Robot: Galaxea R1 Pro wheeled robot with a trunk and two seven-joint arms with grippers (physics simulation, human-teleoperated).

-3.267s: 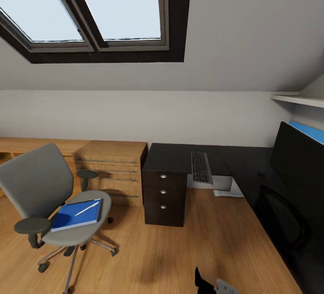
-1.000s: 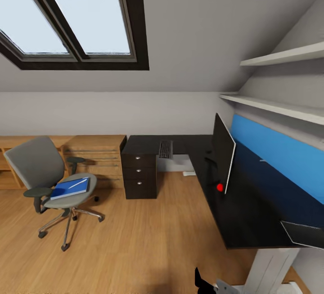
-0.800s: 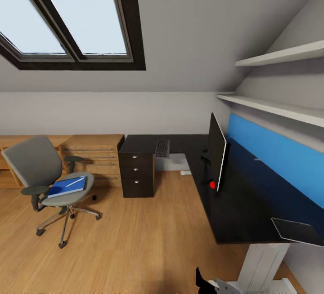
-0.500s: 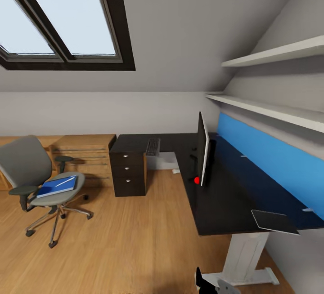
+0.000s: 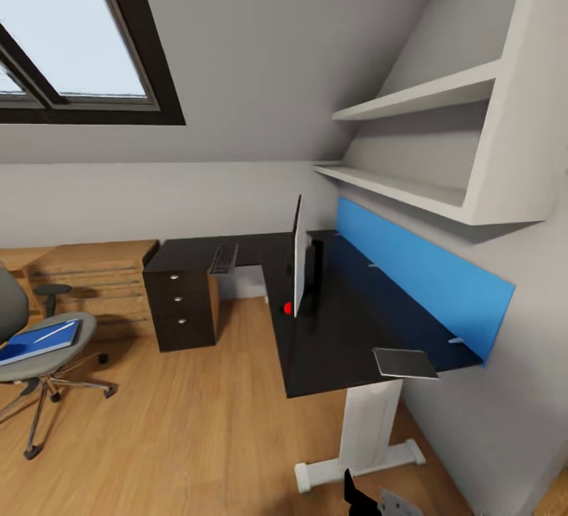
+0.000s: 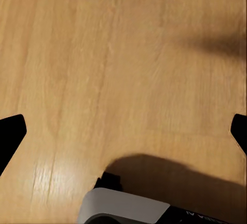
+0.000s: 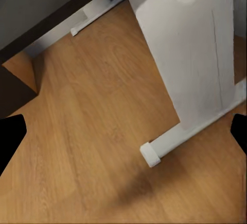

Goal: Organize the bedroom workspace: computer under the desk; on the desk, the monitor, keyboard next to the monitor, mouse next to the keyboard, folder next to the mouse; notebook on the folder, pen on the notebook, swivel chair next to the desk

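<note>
The left gripper (image 6: 123, 131), seen in the left wrist view, has its two dark fingertips at opposite edges of the picture, spread wide apart with nothing between them. Below them lies light wood floor (image 6: 103, 54) with a dark shadow and part of the robot's own white and black body.

In the right wrist view the right gripper (image 7: 123, 131) is likewise spread wide and holds nothing, its dark fingertips at opposite edges. Past them stands the white pedestal leg (image 7: 180, 49) of the desk on the wood floor, with the dark desk edge beyond it.

The head view shows an attic bedroom with sloped grey walls and a dark-framed skylight (image 5: 71, 35). The L-shaped black desk (image 5: 331, 334) runs along a blue back panel (image 5: 418, 271) under two white shelves (image 5: 410, 185). The monitor (image 5: 298, 263) stands upright on the desk, seen nearly edge-on, with a red dot at its lower corner. The keyboard (image 5: 224, 258) lies on the far arm of the desk, above the dark drawer unit (image 5: 181, 311). The dark notebook (image 5: 404, 362) rests at the near end of the desk. At the far left, the swivel chair (image 5: 39, 350) stands well apart from the desk, with the blue folder (image 5: 35, 341) on its seat and the white pen (image 5: 54, 331) lying on the folder.
</note>
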